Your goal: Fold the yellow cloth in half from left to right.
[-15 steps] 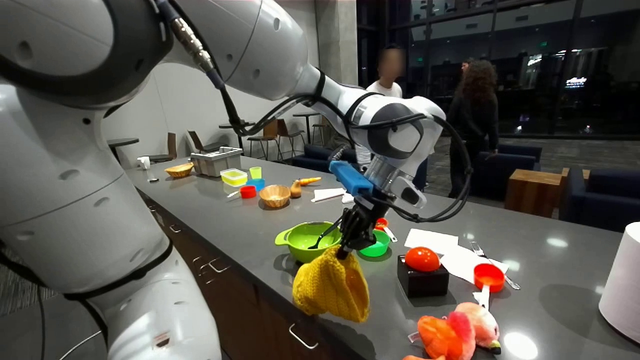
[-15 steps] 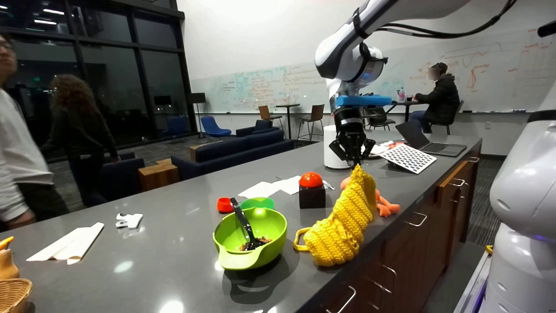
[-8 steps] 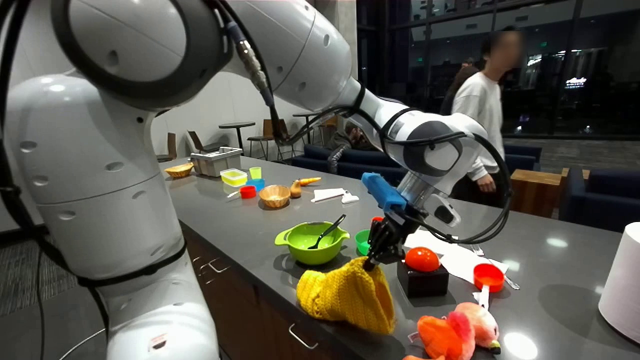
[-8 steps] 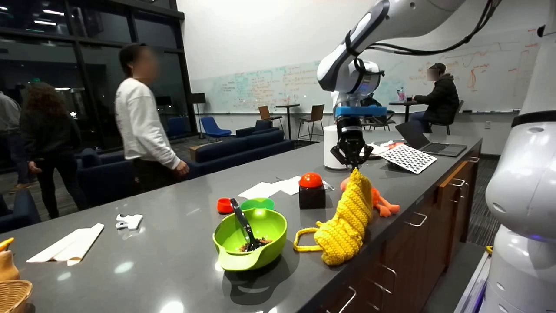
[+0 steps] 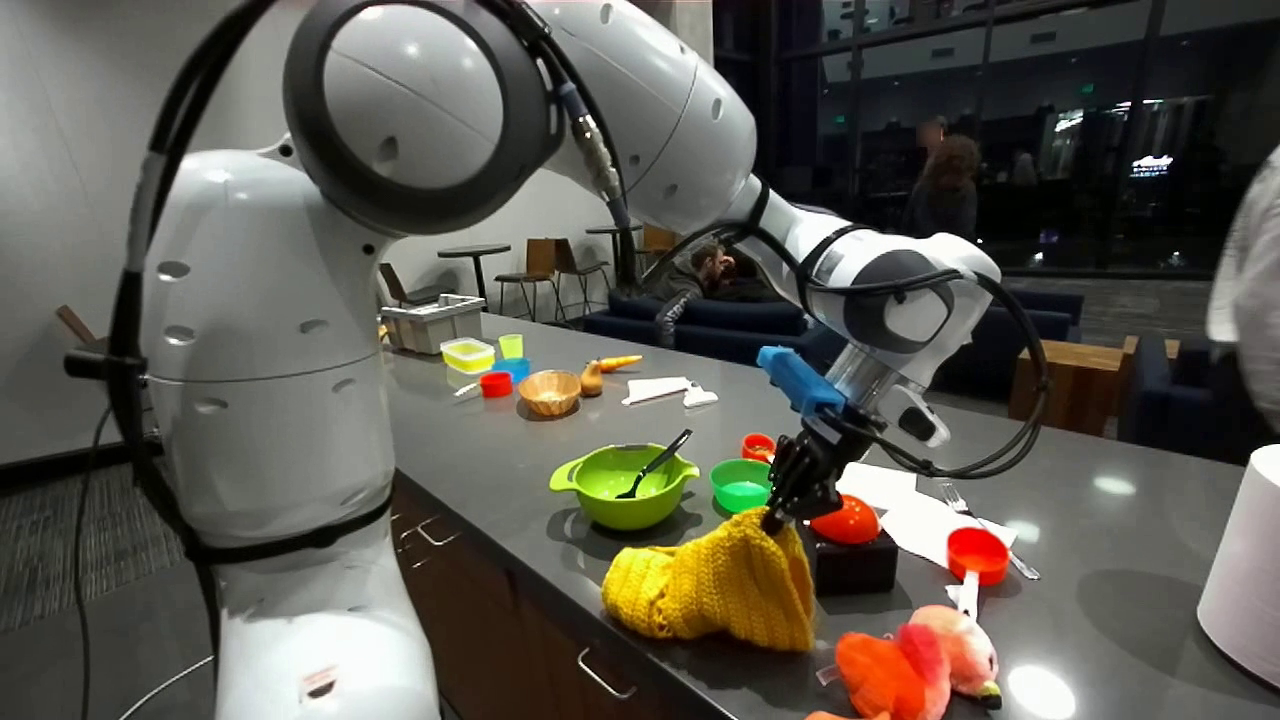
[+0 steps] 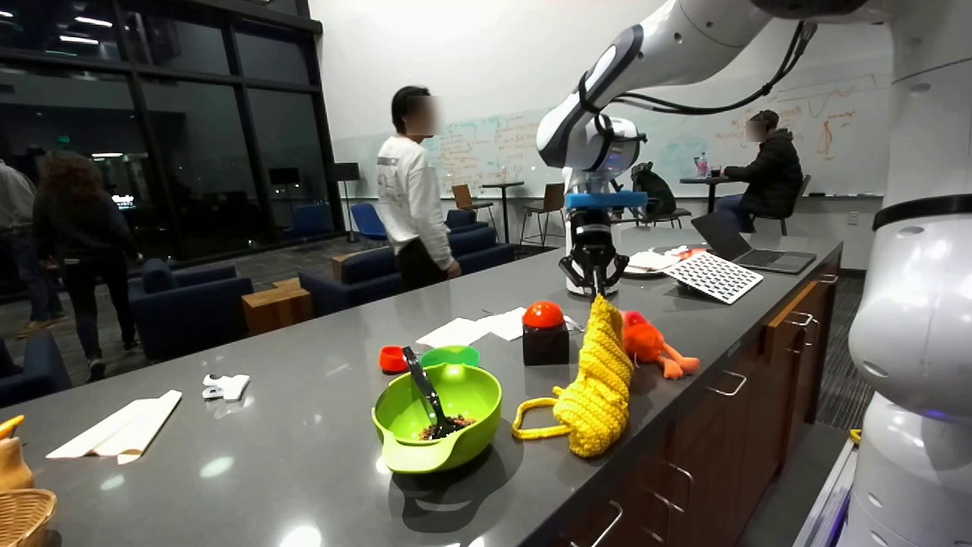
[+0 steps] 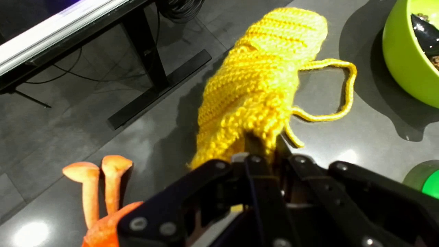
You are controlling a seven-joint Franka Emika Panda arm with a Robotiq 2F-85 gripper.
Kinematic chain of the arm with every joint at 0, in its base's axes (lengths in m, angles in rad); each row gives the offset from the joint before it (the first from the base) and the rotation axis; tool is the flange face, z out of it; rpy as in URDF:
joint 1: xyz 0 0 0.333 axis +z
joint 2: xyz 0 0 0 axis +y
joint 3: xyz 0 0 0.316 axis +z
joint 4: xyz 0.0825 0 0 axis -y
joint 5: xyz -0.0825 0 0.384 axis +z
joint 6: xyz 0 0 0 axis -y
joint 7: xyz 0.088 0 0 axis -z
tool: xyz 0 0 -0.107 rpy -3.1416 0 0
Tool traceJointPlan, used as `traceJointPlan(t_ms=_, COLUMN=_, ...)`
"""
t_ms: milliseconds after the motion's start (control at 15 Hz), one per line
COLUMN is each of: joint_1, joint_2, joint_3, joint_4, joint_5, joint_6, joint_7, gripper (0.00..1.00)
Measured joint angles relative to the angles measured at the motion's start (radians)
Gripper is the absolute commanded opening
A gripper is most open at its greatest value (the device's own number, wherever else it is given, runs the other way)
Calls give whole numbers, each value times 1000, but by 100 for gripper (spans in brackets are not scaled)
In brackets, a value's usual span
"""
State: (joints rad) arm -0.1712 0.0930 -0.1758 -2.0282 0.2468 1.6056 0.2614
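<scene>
1. Plainly, the soft yellow knitted cloth (image 6: 598, 387) sits right of centre in an exterior view, its upper end raised to a peak, its lower end resting on the smooth dark-grey desk (image 6: 304, 425); a thin loop of yellow yarn (image 7: 349, 87) lies beside it.

2. The black jointed claw (image 6: 598, 290) is narrow: its fingertips come together on that peak and pinch the fabric, in both exterior views and the wrist view alike.

3. By its chunky stitches, I judge the cloth light, floppy and hard to damage, with enough body to hold a ridge; the texture should give a sure grip.

4. The place to take hold is a free edge or corner, which this pinch seems to have. Whether one layer or two is caught, I cannot tell. The bunched lower end may drag along, so a low, slow swing over seems best.

5. The glossy desk probably offers little friction. In an exterior view, the lime-green plastic bowl (image 6: 472, 396) is near the cloth's left, the black box with a red dome (image 6: 545, 338) at its upper left, the orange plush toy (image 6: 644, 339) at its upper right.

6. Tall dark windows (image 6: 205, 175) fill the upper left of the frame; a written-on whiteboard (image 6: 501, 140) spans the top middle.
</scene>
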Motion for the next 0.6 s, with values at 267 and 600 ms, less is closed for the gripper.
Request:
traceJointPlan(t_ms=267, joint_1=5, joint_2=23, joint_3=5, joint_4=42, joint_5=0, joint_6=-2, joint_7=1, gripper=68)
traceJointPlan(t_ms=600, joint_1=5, joint_2=36, joint_3=9, joint_4=73, joint_5=0, joint_6=-3, joint_7=-1, gripper=99)
